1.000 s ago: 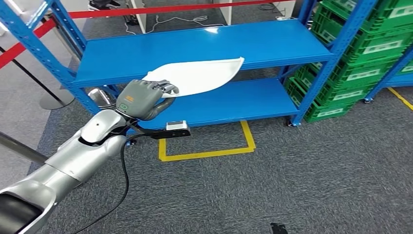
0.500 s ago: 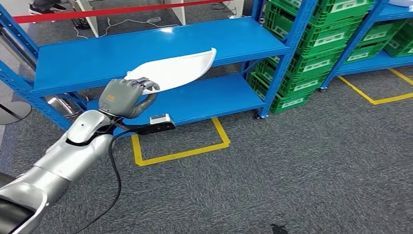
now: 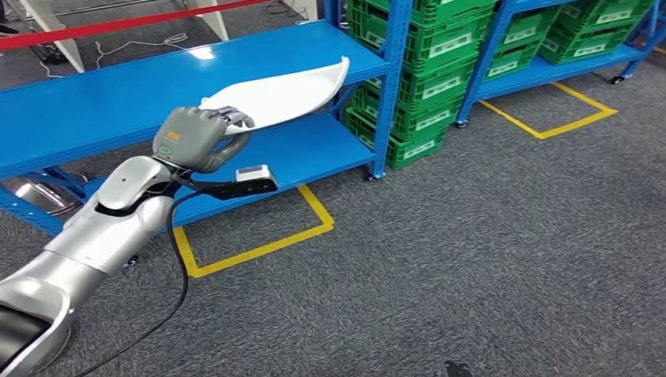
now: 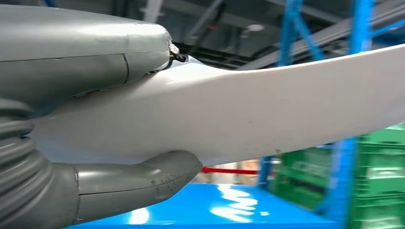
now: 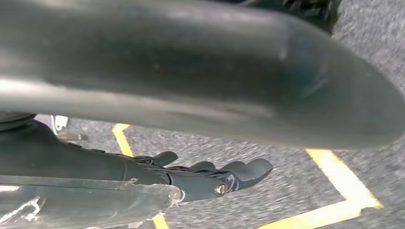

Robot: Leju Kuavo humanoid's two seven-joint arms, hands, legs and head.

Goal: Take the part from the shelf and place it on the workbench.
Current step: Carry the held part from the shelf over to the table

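left hand (image 3: 192,138) clamped on white part (image 3: 283,93), long end sticking out past the fingers, keep grip firm, swing clear of shelf (image 3: 94,102) posts, level.

The left hand (image 3: 196,137) is covering the near end of the white part (image 3: 279,90), hiding how far that end reaches. In the left wrist view the part's far end is running off the picture's edge. In the right wrist view the right hand (image 5: 210,179) is lying partly hidden behind a blurred dark shape.
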